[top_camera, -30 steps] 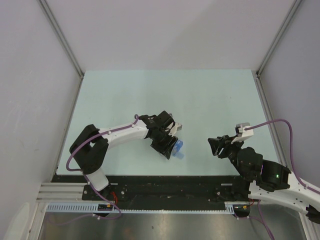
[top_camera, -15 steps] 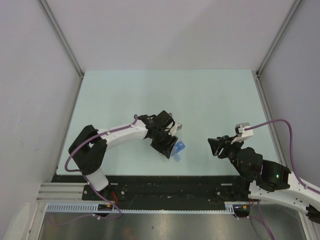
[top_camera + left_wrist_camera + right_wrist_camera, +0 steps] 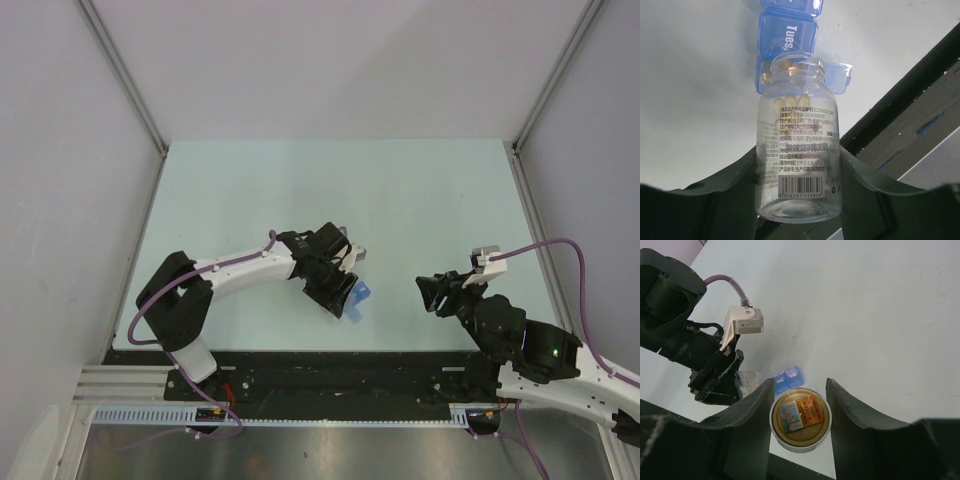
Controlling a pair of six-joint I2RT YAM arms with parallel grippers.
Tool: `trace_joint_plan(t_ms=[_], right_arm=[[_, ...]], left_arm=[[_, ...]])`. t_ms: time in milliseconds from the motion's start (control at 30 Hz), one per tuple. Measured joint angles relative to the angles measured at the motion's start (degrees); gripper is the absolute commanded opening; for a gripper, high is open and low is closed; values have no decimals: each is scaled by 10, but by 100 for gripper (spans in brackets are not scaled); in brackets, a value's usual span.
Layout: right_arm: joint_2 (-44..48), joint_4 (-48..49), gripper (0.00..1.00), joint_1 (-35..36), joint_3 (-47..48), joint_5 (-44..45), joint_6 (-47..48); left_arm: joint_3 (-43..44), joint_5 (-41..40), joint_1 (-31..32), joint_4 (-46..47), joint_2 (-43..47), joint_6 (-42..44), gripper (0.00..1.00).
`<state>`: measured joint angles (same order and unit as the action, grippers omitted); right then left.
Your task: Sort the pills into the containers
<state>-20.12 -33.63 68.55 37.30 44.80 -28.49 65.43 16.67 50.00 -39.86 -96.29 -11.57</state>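
My left gripper (image 3: 338,288) is shut on a clear pill bottle (image 3: 797,150), tipped with its open mouth over the blue pill box (image 3: 788,30). The box's nearest compartment stands open, its lid (image 3: 838,79) flipped to the right, with yellow pills (image 3: 767,76) inside. More pills (image 3: 795,99) lie in the bottle's neck. The box also shows in the top view (image 3: 361,294) and the right wrist view (image 3: 789,378). My right gripper (image 3: 432,290) holds the bottle's gold cap (image 3: 800,419) between its fingers, off to the right of the box.
The black rail of the table's near edge (image 3: 330,365) runs close in front of the pill box and shows at the right of the left wrist view (image 3: 900,115). Grey walls enclose the table on three sides.
The left gripper has turned slightly with the bottle over the pill box. The right arm has not moved.
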Motion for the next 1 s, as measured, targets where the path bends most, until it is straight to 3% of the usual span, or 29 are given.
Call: trace_joint_plan(t_ms=[1000], right_arm=[[0,0,0,3,0,1,0]], left_arm=[[-47,0,2,45,34,-4,0]])
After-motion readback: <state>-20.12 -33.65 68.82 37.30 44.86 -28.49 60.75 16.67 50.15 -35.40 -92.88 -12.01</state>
